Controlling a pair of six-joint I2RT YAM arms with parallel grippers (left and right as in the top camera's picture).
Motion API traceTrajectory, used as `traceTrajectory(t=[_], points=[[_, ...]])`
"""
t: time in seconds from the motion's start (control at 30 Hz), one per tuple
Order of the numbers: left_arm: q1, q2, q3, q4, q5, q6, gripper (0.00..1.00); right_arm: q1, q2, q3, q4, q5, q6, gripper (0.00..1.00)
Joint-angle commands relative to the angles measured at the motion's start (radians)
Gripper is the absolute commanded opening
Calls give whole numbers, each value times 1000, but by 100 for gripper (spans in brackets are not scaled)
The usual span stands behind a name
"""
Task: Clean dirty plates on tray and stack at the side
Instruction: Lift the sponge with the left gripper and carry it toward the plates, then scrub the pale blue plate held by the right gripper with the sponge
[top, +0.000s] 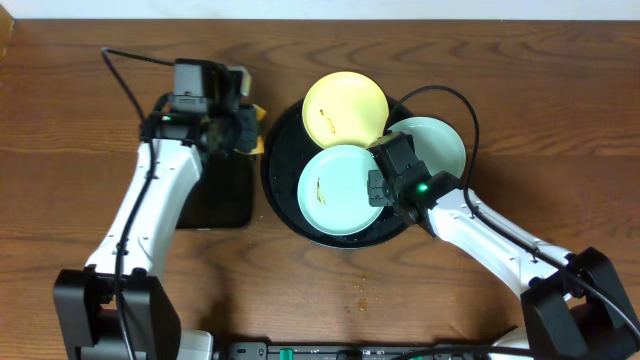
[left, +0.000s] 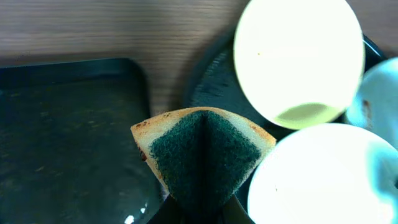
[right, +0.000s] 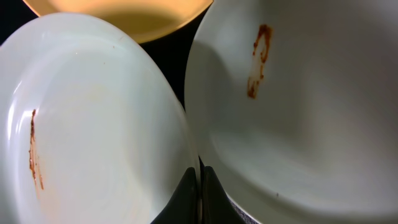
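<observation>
On the table (top: 520, 60), the round tray (top: 272, 175) lies in the middle. The rectangular tray (top: 225, 200) is just beside it on the left. Three plates rest on the round tray. The rear plate (top: 345, 108) is at the far rim, and the front plate (top: 335, 190) is before it, their edges meeting. The right plate (top: 440, 145) reaches out over the tray's right rim. The sponge (left: 202, 149), in the left pincer (top: 243, 128), hangs above the gap between the two trays. The right pincer (right: 200, 186) sits between the front plate and the right plate.

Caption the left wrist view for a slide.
Left gripper pinches a folded sponge between the rectangular tray and the round tray holding three plates.
</observation>
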Motion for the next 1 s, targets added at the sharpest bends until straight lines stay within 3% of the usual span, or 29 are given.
traceTrajectory(t=[0.0,0.13,0.4,0.97], points=[[-58,7,-2,-6,14,-13,8,-5,-2,4,5,1,14,1],[-113,16,-2,-38,13,-92,7,-5,-2,4,4,1,15,1],[-254,44,-34,-59,12,-92,8,-5,-2,4,3,0,23,1],[-458,44,-324,331,12,-130,7,-5,-2,4,3,0,22,1]])
